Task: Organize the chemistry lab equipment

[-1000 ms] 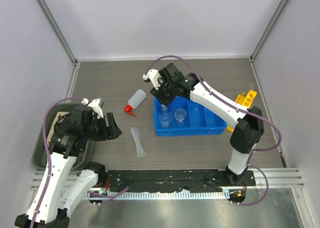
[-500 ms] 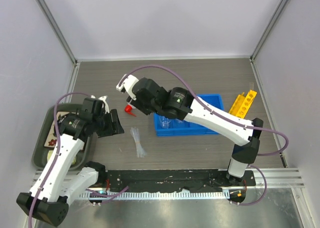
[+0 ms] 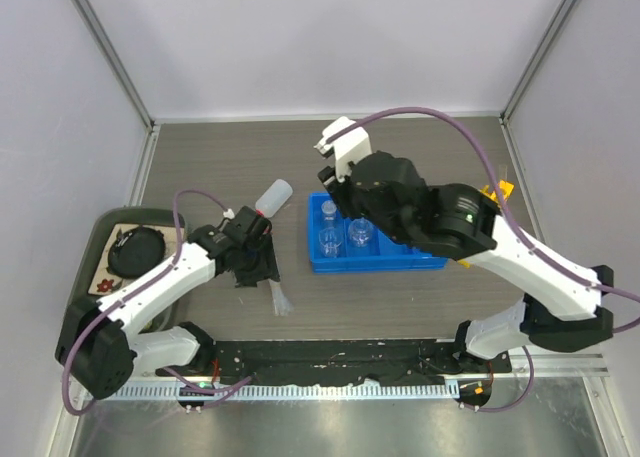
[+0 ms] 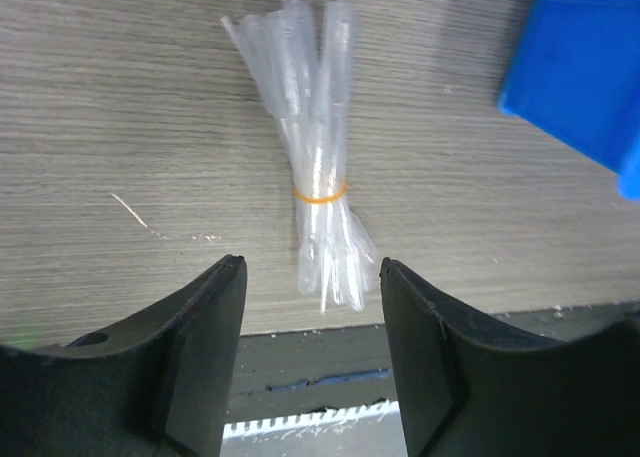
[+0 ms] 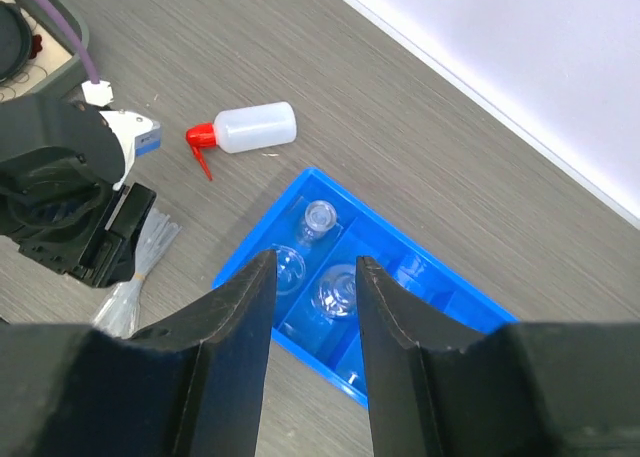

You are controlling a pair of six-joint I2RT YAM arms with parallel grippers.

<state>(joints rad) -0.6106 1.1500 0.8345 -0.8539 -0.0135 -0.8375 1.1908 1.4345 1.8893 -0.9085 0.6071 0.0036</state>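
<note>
A bundle of thin clear pipettes (image 4: 315, 167), tied with an orange band, lies on the table. My left gripper (image 4: 311, 267) hovers over its near tips, open with nothing between its fingers; in the top view it (image 3: 256, 265) is just left of the bundle (image 3: 278, 295). The white squeeze bottle (image 3: 268, 199) with its red nozzle lies on its side left of the blue bin (image 3: 420, 257). Three glass vessels (image 5: 337, 292) stand in the bin's left compartments. My right gripper (image 5: 315, 262) hangs high above them, open and empty. Only part of the yellow rack (image 3: 497, 190) shows behind the right arm.
A dark green tray (image 3: 88, 299) with dark contents sits at the left table edge. A black rail runs along the near edge just in front of the pipettes. The right arm's bulk hides much of the table's right half in the top view.
My left arm has swung right from beside the green tray to the pipette bundle, its jaws narrowing a little. The right arm swept over the bottle, then rose above the bin.
</note>
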